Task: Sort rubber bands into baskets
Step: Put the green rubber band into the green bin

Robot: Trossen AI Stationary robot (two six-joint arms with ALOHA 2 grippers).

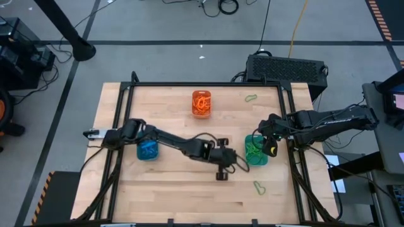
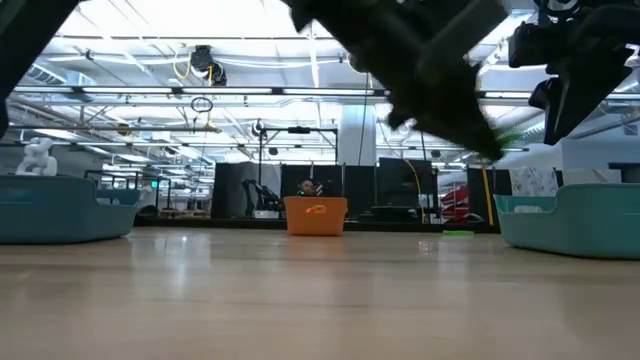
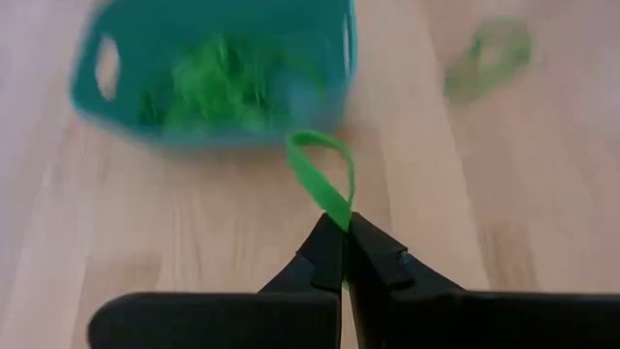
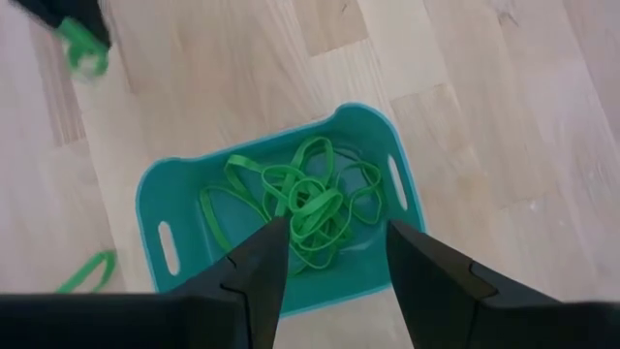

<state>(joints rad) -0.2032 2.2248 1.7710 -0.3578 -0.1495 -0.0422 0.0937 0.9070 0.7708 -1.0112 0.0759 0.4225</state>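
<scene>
My left gripper [image 3: 347, 221] is shut on a green rubber band [image 3: 322, 167] just left of the teal-green basket [image 1: 255, 152], which holds a tangle of green bands [image 4: 308, 206]. My right gripper [image 4: 334, 228] hangs open and empty right above that basket; it also shows in the high view [image 1: 270, 144]. The orange basket [image 1: 202, 103] with orange bands stands at the far middle. The blue basket [image 1: 148, 149] stands at the left under my left arm. Loose green bands lie on the table at the far right [image 1: 251, 98] and near right [image 1: 259, 186]. My left gripper pinches one end of the green band's loop [image 3: 337, 211] between its two fingertips. The rest of the loop sticks out beyond the fingertips toward the teal-green basket. In the low view the band [image 2: 510, 140] shows well above the table, lifted clear.
A black frame rail [image 1: 208, 84] runs around the wooden table top. The two grippers are close together at the teal-green basket. Bare wood lies at the near middle and near left [image 1: 170, 189].
</scene>
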